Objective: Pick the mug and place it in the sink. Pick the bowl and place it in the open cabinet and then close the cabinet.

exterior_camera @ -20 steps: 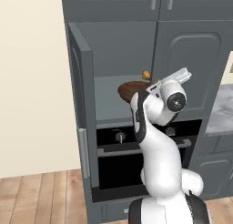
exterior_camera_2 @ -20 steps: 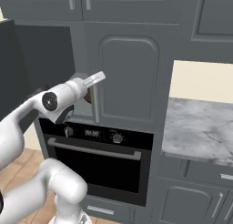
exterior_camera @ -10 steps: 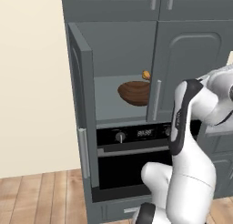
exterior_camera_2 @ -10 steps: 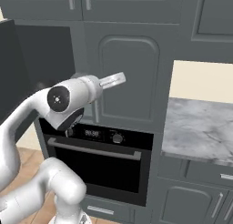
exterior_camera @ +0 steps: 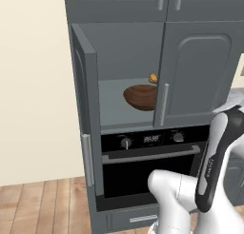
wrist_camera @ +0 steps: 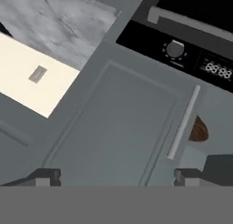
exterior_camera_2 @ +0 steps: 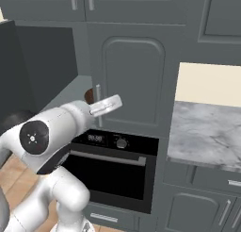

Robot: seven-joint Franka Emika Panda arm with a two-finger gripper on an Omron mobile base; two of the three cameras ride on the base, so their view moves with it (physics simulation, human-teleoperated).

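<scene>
The dark brown wooden bowl sits on the shelf inside the tall grey cabinet. The cabinet's left door stands swung open and its right door is closed. My gripper is open with nothing between its fingertips. It faces the closed right door near the bar handle, to the right of the opening. A sliver of the bowl shows past that door's edge. The mug and the sink are out of view.
A small orange object lies behind the bowl on the shelf. Under the cabinet is a black built-in oven with knobs and a bar handle. A grey marble counter runs to the right. Short cabinets hang above.
The arm has drawn back from the bowl at the cabinet opening and swung right, across the closed door. The bowl stays on the shelf. The gripper has stayed open.
</scene>
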